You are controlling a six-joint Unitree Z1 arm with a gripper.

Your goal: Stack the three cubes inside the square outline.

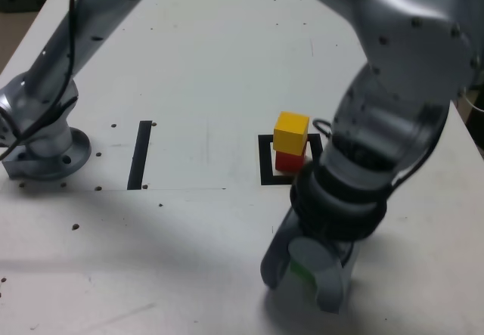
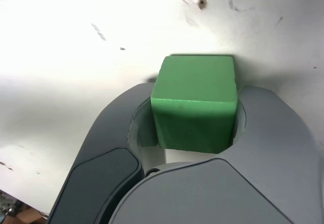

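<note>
1. Fingers: clamped on the green cube, one on either side.
2. Green cube: at six o'clock from the square outline, exterior view.
3. Yellow cube: stacked on the red cube, inside the outline on the counter.

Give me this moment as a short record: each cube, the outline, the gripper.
Green cube: between the gripper's jaws
Yellow cube: on top of the red cube
Red cube: under the yellow cube, inside the outline
Square outline: black, partly hidden behind the arm
Gripper: around the green cube; firmness of grip unclear
</note>
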